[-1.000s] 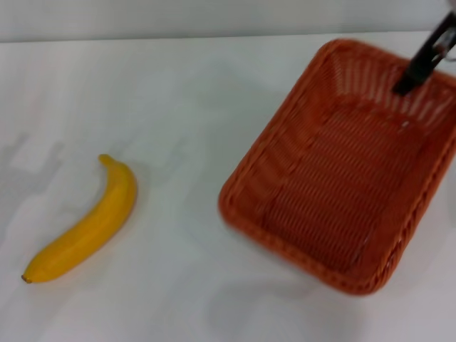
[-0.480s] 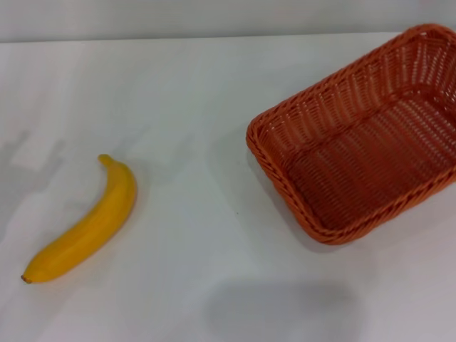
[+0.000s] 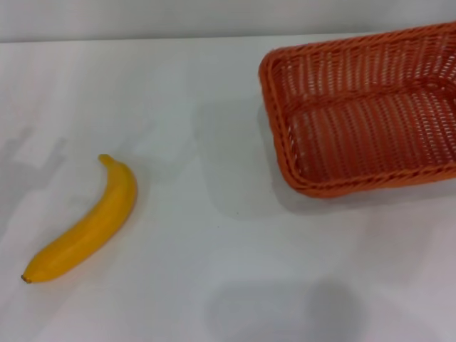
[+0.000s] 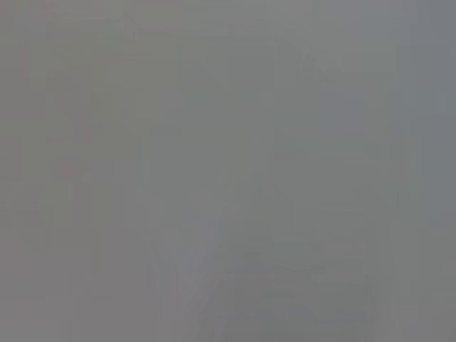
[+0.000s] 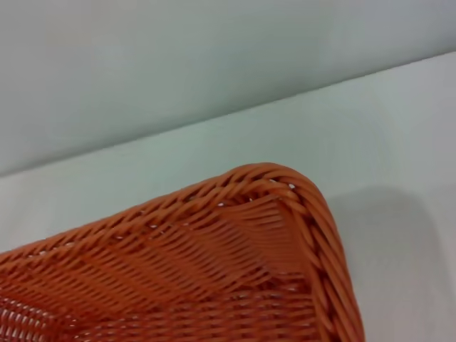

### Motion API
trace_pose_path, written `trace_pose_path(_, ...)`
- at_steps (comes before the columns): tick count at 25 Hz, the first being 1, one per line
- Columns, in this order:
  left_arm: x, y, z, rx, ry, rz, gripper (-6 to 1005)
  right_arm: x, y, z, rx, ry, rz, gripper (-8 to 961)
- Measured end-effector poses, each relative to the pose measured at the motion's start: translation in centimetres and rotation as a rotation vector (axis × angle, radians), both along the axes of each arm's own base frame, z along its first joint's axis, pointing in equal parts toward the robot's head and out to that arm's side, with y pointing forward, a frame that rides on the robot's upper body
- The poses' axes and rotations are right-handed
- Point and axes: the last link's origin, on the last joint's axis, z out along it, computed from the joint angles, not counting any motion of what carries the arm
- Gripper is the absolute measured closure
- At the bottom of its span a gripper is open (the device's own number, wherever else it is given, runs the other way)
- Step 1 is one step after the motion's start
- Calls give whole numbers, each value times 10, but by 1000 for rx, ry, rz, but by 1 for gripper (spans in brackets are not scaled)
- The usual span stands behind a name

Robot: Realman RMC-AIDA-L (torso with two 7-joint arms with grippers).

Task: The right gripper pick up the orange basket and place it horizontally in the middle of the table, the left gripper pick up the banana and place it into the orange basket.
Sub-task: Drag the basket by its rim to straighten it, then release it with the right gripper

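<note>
The banana (image 3: 85,224) lies on the white table (image 3: 206,100) at the left, its dark tip toward the front. The orange basket (image 3: 276,135) is at the far right with its long side running across the view, open side up and empty; the frame's right edge cuts it off. A soft shadow spreads on the table to its left and in front of it. The right wrist view shows one braided corner of the orange basket (image 5: 313,214) close up, over the table (image 5: 399,121). No gripper shows in any view. The left wrist view shows only flat grey.
The table's far edge (image 3: 142,39) meets a pale wall just behind the basket. Bare tabletop (image 3: 214,235) stretches between the banana and the basket and along the front.
The basket has turned from a diagonal lie to lengthwise across the view and shifted toward the far right. The black gripper seen at its far rim a second ago has left the head view. The banana has not moved.
</note>
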Motion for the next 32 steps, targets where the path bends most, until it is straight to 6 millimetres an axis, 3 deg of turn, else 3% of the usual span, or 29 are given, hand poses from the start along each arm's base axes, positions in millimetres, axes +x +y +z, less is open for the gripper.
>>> trace_pose_path(7, 3, 7, 3, -5, -3, -7, 258, 8, -18, -18, -28, 32, -50, 832)
trace_pose_path(24, -2, 4, 8, -7, 3, 3, 258, -1, -10, -49, -165, -15, -111, 798)
trace_pose_path(32, -2, 5, 9, -8, 3, 2, 259, -4, -9, -46, -173, -4, -93, 627)
